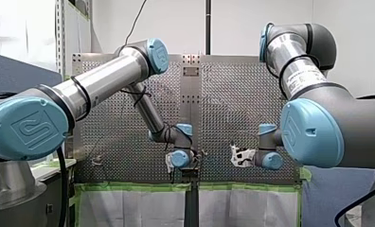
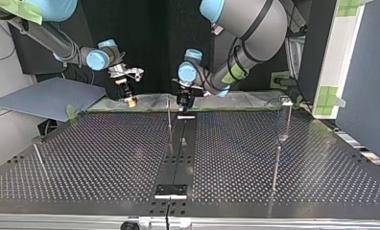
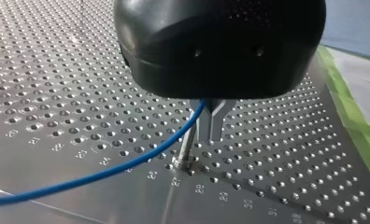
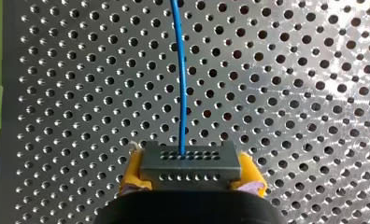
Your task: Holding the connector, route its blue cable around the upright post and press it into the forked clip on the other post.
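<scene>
In the right wrist view my right gripper point(image 4: 190, 179) is shut on a grey connector point(image 4: 190, 163), held between its yellow pads point(image 4: 129, 175). The blue cable point(image 4: 181, 70) leaves the connector's face and runs straight ahead over the perforated table. In the left wrist view my left gripper point(image 3: 211, 133), black with metal fingers, is shut on the blue cable point(image 3: 127, 163), which trails away to one side. A thin upright post point(image 3: 188, 144) stands right beside those fingers. In the top view my left gripper point(image 2: 184, 101) hangs next to this post point(image 2: 169, 115), and my right gripper point(image 2: 129, 98) is at the left.
Another post with a forked clip point(image 2: 286, 100) on top stands at the top view's right, with a plain post point(image 2: 276, 167) nearer the camera. A black strip point(image 2: 178, 148) runs down the table's middle. Green tape point(image 3: 356, 121) marks the table's edge.
</scene>
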You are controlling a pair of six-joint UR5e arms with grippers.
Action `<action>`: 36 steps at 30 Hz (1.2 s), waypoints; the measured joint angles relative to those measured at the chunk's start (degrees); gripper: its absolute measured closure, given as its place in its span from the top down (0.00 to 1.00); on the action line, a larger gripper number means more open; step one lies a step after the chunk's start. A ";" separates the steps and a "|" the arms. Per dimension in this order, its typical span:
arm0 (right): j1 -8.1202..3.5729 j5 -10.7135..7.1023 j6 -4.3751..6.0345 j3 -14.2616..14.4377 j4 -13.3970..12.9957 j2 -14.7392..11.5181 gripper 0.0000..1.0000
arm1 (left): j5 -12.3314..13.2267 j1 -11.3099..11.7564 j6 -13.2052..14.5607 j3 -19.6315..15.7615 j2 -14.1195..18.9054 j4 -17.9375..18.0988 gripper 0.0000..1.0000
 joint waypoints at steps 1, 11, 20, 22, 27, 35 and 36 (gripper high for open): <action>-0.01 0.01 0.03 -0.17 0.10 0.01 0.00 | 0.10 0.05 0.01 0.12 0.00 -0.08 0.00; -0.17 0.03 0.53 -1.23 0.23 0.03 0.00 | 0.60 0.63 0.03 0.63 0.00 -0.48 0.00; -0.54 0.03 0.65 -1.79 0.28 0.03 0.00 | 0.88 0.86 0.04 1.41 0.00 -1.78 0.00; -0.57 0.03 0.69 -1.96 0.37 0.04 0.00 | 0.89 0.85 0.04 1.43 -0.01 -1.86 0.00; -0.60 0.02 0.82 -2.46 0.48 0.07 0.00 | 1.02 0.91 0.04 1.45 -0.01 -1.99 0.00; -0.67 0.03 0.92 -2.78 0.43 0.08 0.00 | 1.12 0.98 0.04 1.47 0.00 -2.07 0.21; -0.69 0.03 0.92 -2.78 0.43 0.09 0.00 | 1.13 0.98 0.04 1.46 0.00 -2.07 0.41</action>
